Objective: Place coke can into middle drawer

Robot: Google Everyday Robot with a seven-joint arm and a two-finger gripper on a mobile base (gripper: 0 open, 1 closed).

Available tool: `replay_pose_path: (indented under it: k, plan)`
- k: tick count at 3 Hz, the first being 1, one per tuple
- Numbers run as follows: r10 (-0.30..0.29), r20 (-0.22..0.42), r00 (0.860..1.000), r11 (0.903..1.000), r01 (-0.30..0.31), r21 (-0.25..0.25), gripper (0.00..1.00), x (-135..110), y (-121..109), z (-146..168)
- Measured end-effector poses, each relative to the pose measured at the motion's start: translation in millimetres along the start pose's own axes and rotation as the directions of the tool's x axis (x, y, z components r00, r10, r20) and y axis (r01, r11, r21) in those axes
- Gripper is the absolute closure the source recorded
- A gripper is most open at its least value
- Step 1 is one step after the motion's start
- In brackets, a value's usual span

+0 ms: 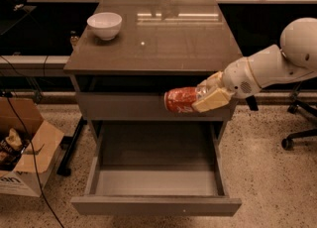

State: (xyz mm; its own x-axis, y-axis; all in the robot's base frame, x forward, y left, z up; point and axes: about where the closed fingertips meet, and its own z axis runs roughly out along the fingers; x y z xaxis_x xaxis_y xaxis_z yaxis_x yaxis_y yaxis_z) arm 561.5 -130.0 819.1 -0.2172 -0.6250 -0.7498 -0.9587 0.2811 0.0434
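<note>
Smooth white rounded arm [277, 68]; cream-fingered gripper [202, 95] at its tip, centre-right.

We record one camera view. It stands in front of the cabinet [173, 43], raised, facing forward and down onto its top and the open middle drawer [156, 182]. It sits fairly near. The gripper [200, 98], clasping the coke can [179, 100], shows right of centre.

This is looking like an office or robotics lab, not a home. A speckled hard floor [262, 172] is running under a grey desk [163, 43]. The wheeled foot of an office chair [299, 137] is showing at right, and a cardboard box [27, 165] is sitting open at left. A white robot arm [277, 66] is holding its tool [198, 98], clamped on a coke can [178, 99], before the desk's front.
</note>
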Motion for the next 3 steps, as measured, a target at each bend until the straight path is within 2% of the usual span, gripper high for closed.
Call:
replay_pose_path:
  k: [1, 2, 3]
  plan:
    - [0.098, -0.054, 0.994, 0.9952, -0.098, 0.005, 1.00, 35, -9, 47]
    - [0.180, -0.079, 0.980, 0.9833, -0.178, 0.040, 1.00, 59, -37, 101]
    - [0.174, -0.080, 0.982, 0.9845, -0.172, 0.037, 1.00, 58, -37, 102]
